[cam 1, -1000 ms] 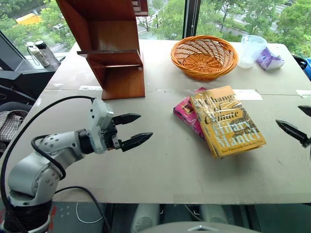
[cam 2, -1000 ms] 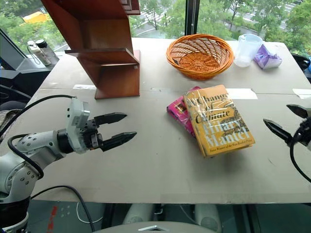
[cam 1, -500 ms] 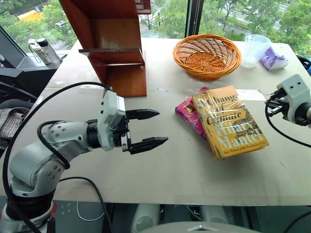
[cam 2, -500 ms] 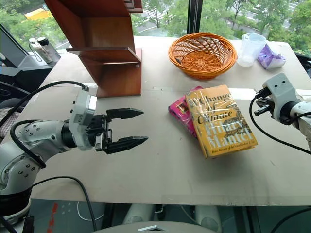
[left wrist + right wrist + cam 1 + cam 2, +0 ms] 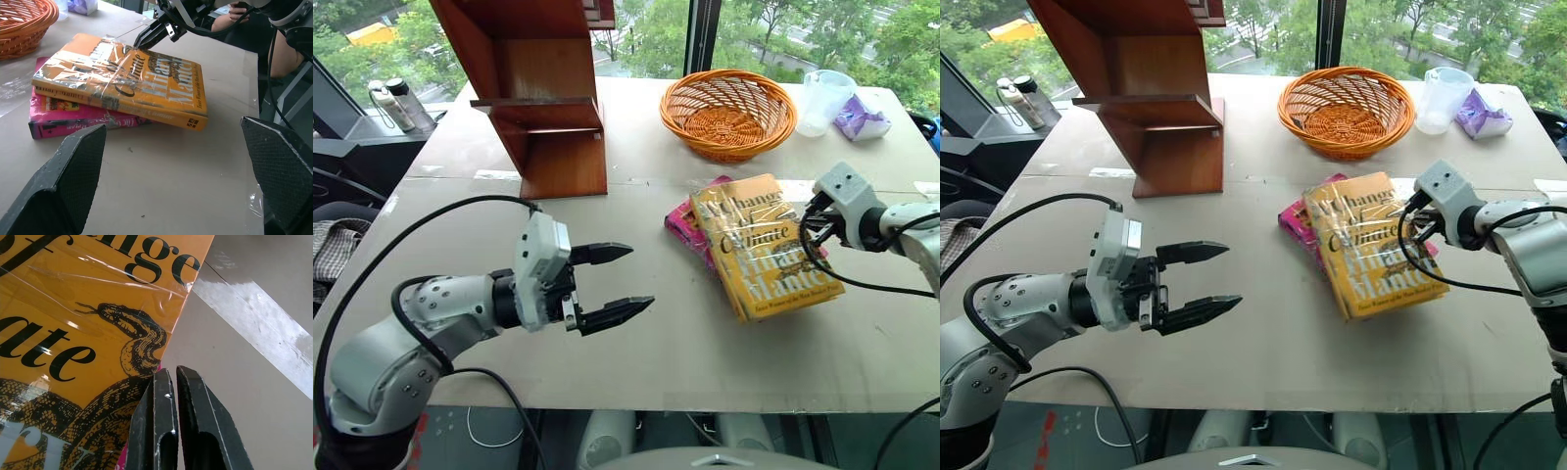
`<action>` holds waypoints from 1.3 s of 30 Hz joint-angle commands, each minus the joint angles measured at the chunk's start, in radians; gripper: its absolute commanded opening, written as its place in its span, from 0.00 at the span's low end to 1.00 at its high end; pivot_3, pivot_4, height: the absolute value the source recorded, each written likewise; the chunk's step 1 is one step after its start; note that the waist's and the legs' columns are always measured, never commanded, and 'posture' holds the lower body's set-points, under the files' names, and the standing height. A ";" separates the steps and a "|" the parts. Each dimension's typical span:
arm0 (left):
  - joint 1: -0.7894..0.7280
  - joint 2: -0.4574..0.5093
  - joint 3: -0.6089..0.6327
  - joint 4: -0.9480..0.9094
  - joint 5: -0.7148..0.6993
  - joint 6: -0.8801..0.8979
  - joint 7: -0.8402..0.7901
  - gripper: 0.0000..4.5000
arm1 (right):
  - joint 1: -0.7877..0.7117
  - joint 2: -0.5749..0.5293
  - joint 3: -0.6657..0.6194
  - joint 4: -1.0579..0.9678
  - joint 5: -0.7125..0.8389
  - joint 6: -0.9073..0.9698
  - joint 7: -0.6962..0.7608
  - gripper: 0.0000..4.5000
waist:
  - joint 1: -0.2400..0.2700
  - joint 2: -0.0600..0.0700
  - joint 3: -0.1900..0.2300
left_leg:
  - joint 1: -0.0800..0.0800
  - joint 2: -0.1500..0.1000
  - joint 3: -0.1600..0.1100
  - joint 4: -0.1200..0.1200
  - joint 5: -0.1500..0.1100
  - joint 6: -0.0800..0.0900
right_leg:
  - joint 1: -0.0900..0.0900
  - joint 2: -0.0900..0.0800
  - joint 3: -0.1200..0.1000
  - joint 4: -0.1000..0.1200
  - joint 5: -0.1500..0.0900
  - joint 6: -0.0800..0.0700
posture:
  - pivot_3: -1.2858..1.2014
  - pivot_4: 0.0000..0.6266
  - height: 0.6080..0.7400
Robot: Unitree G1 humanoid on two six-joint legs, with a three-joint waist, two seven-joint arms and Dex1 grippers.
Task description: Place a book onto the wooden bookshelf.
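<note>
Under the book (image 5: pixel 764 245) a pink book (image 5: pixel 686 224), basket (image 5: pixel 727 110) behind; spine faces left gripper (image 5: pixel 612 284), spread; right gripper (image 5: pixel 146 35) closed, empty.

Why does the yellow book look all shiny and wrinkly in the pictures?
In the left wrist view, the book has a clear plastic cover that crinkles and throws back white daylight streaks. In the right wrist view, the same glare lines cross its lettering beside the right gripper. In the left eye view, bright windows behind the table supply that light.

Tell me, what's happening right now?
Left gripper open, idle. Right gripper shut, empty, at book's edge. Book atop pink book. Bookshelf unobstructed.
</note>
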 commanded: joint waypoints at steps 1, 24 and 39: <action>0.011 0.016 0.041 -0.034 -0.019 -0.020 0.001 1.00 | -0.032 0.022 0.009 -0.045 -0.008 0.010 0.002 0.01 | 0.000 0.000 0.000 | 0.000 0.000 0.000 0.000 0.000 0.000 | 0.000 0.000 0.000 0.000 0.000 0.000 | 0.52 0.24 0.95; -0.049 -0.201 -0.141 0.354 -0.735 0.297 0.724 1.00 | 0.638 -0.051 -0.883 -0.194 0.366 -0.398 0.536 0.99 | 0.011 0.000 0.000 | 0.013 0.001 -0.002 0.001 -0.002 0.004 | 0.012 0.000 0.000 0.003 0.000 0.000 | 0.52 0.24 0.95; -0.372 -0.489 -0.279 0.848 -0.736 0.341 0.834 1.00 | 0.913 0.013 -1.109 -0.426 0.547 -0.363 0.522 0.99 | 0.005 -0.002 -0.001 | 0.014 -0.001 0.000 0.002 -0.002 0.004 | 0.014 -0.001 0.002 0.003 0.000 0.000 | 0.52 0.24 0.95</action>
